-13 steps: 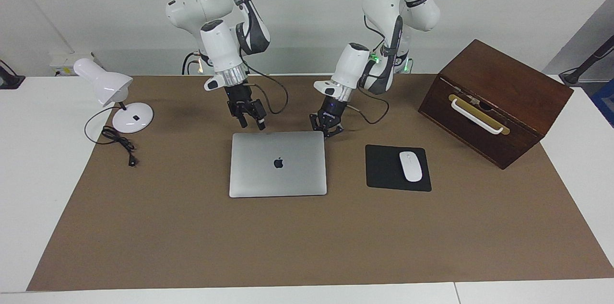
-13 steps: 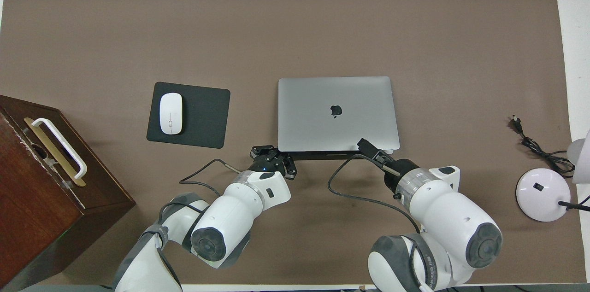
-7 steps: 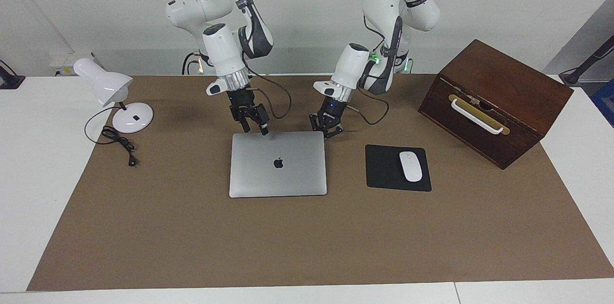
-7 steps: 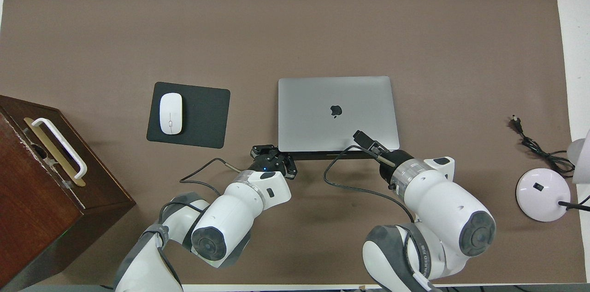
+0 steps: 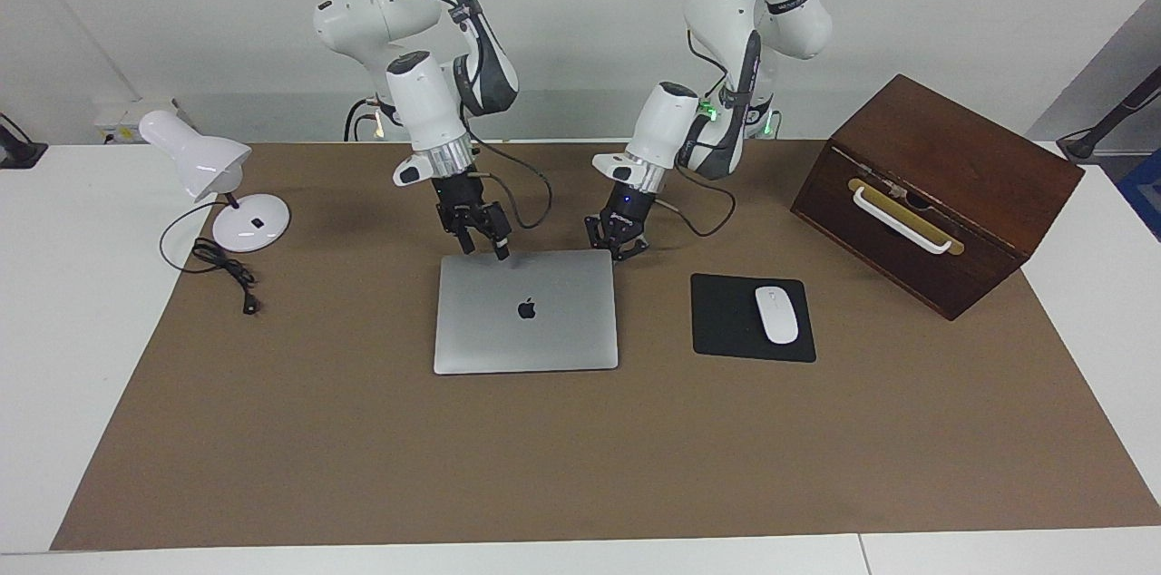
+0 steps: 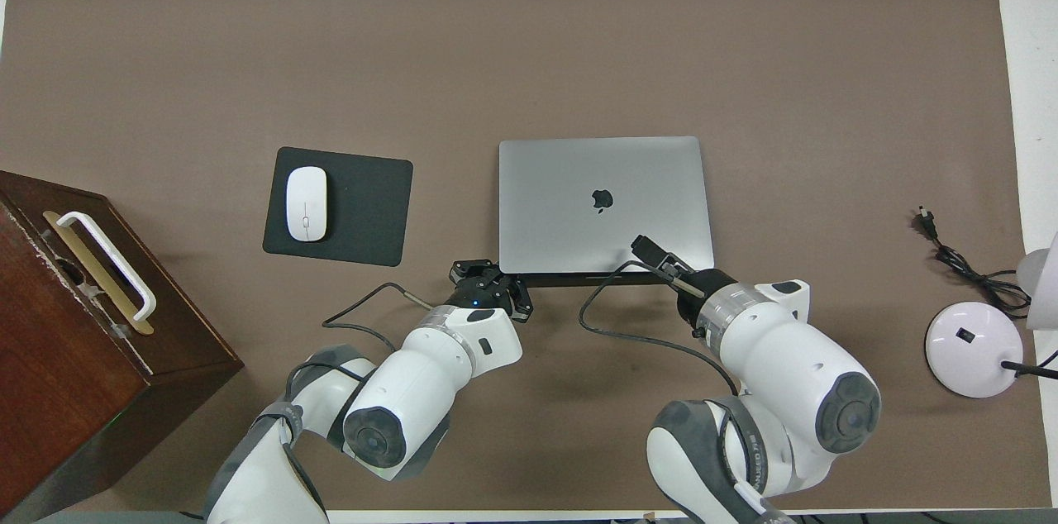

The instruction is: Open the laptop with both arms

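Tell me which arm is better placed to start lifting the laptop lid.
Probably the right. The right gripper is over the laptop lid's robot-side edge. The left gripper sits low by the corner nearest the mouse pad, off the lid, better suited to steadying the base.

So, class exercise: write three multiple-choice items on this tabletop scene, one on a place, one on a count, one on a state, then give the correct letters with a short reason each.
1. Where does the white mouse lie?
A. on the black mouse pad
B. on the laptop
C. on the wooden box

2. How many robot arms reach in over the table?
A. one
B. two
C. three

3. What state is the laptop in?
A. lid partly open
B. lid fully raised
C. standing on its edge

Answers:
1 A, the mouse rests on the pad, toward the left arm's end of the table.
2 B, the right gripper is at the laptop's edge nearest the robots and the left gripper at that edge's corner.
3 A, the lid's edge nearest the robots is raised above the dark base.
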